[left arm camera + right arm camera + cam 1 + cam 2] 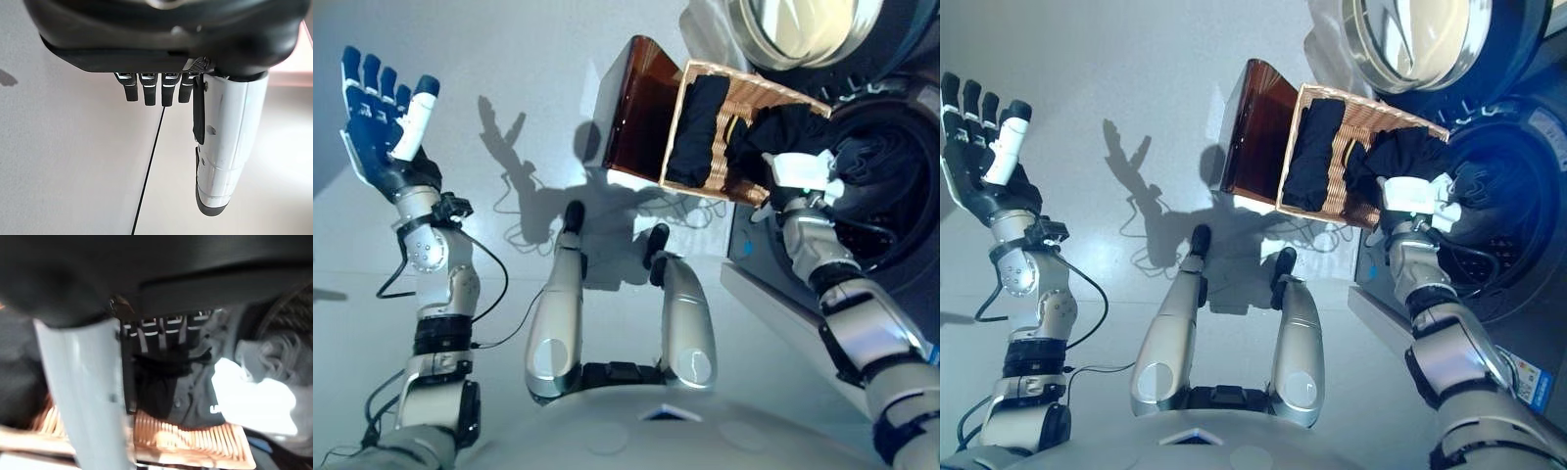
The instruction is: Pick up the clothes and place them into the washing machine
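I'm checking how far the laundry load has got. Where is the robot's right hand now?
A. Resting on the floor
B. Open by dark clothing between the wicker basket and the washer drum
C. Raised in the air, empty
B: the right hand is open by dark clothing at the edge of the wicker basket, beside the open washer drum.

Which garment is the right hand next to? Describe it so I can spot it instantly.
Find the washing machine with its open drum, then the wicker basket beside it. The right hand is open by the dark garment at the basket's drum-side end; another dark piece lies untouched farther from the drum.
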Tool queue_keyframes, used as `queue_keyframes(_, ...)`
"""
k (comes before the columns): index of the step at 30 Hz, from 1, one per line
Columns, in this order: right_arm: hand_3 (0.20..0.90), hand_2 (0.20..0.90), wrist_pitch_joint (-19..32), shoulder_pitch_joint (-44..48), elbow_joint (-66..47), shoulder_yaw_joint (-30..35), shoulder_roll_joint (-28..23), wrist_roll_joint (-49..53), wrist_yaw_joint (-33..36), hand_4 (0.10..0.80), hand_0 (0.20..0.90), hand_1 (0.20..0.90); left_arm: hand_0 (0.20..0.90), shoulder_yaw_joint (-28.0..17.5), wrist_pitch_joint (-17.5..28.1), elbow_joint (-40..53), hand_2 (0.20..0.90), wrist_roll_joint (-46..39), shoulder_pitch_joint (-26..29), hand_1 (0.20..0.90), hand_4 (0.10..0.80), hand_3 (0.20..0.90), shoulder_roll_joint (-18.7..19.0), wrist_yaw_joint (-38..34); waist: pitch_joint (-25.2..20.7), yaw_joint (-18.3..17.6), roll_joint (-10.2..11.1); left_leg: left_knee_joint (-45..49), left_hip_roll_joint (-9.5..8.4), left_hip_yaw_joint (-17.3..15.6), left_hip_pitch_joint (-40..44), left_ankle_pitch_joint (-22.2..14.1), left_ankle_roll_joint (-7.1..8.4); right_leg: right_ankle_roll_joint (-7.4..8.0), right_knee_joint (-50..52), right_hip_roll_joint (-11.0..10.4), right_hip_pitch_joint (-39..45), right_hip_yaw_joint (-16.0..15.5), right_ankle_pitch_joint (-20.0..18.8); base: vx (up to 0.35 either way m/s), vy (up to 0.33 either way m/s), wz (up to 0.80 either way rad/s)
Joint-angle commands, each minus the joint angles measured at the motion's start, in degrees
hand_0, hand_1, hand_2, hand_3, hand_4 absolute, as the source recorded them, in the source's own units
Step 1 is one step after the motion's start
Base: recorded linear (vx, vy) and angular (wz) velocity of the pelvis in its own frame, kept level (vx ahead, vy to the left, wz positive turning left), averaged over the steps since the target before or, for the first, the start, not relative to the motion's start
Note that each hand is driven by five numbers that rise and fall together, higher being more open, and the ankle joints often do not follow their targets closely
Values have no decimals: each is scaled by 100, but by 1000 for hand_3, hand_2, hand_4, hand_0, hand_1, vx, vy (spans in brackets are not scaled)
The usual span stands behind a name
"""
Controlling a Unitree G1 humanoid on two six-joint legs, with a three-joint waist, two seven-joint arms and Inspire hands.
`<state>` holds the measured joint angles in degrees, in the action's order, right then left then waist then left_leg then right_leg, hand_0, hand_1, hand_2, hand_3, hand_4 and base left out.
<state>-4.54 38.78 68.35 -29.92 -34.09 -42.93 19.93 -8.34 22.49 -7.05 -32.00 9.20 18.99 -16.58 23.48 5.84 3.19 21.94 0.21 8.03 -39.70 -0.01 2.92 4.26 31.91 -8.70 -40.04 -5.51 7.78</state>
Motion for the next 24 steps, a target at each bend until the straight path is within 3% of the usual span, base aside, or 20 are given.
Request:
queue_keyframes(1,900,900,-358,261,355,-268,-765,88,379,800,900,900,900,-124,627,940,900,301,-109,900,800,900,311,-23,-494,16,-245,712,-113,-140,-205,-732,49,68,-117,173,-201,-84,-109,0,0,0)
queue_keyframes(5,900,900,-405,649,665,-425,-1025,218,428,800,900,900,900,-89,594,1106,900,348,-154,900,800,900,373,-46,-426,84,-311,737,-145,-142,-368,-714,25,60,-65,168,-388,-62,-108,17,-6,0)
queue_keyframes(6,900,900,-406,716,732,-486,-1058,230,422,800,900,900,900,-70,587,1145,900,354,-184,900,800,900,387,-32,-429,95,-335,769,-144,-126,-323,-902,32,92,11,181,-373,-23,79,-3,-3,4)
queue_keyframes(7,900,900,-416,831,826,-556,-1097,241,413,800,900,900,900,-72,584,1203,900,366,-202,900,800,900,400,-29,-373,102,-360,735,-167,-156,-428,-715,21,55,-16,157,-466,-45,-91,105,-18,7)
queue_keyframes(9,900,900,-429,1009,944,-646,-1170,279,435,800,900,900,900,-52,582,1277,900,382,-193,900,800,900,423,-30,-363,127,-404,745,-182,-126,-433,-892,26,79,68,164,-509,-15,103,48,-19,11)
queue_keyframes(24,900,900,-504,1936,1303,-1128,-1706,396,501,800,900,900,900,-82,640,1938,900,654,-233,900,800,900,451,-225,-175,246,-792,505,-359,-144,-1145,-636,58,86,387,-23,-1377,53,142,3,5,6)
